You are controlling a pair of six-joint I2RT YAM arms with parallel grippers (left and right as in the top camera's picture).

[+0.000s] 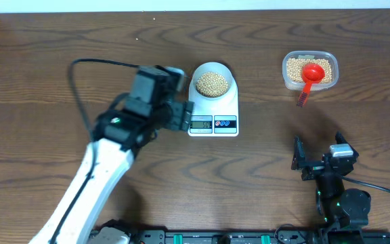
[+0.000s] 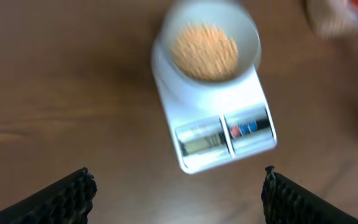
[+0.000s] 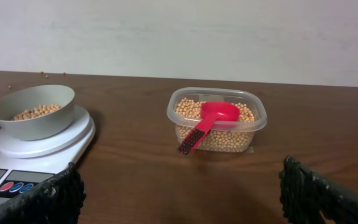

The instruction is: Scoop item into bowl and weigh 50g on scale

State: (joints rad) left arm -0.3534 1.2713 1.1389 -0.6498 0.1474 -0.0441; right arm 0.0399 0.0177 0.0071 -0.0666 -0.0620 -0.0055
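Note:
The white bowl [image 1: 212,66] stands on the white scale [image 1: 202,110], holding a heap of tan beans [image 1: 212,83]. My left gripper [image 1: 185,98] hovers just left of the scale, open and empty. In the left wrist view the bowl [image 2: 251,37] and scale [image 2: 253,93] lie ahead of the open left gripper [image 2: 176,193], blurred. My right gripper [image 1: 319,148] rests open near the front right. Its wrist view shows the bowl [image 3: 36,127], the beans [image 3: 37,112] and the scale [image 3: 42,146] at left, beyond the open right gripper [image 3: 182,193].
A clear plastic tub [image 1: 287,68] of beans sits at the back right with a red scoop [image 1: 312,73] lying in it, handle over the rim. The tub [image 3: 257,121] and scoop [image 3: 215,114] are straight ahead in the right wrist view. A wall runs behind the table.

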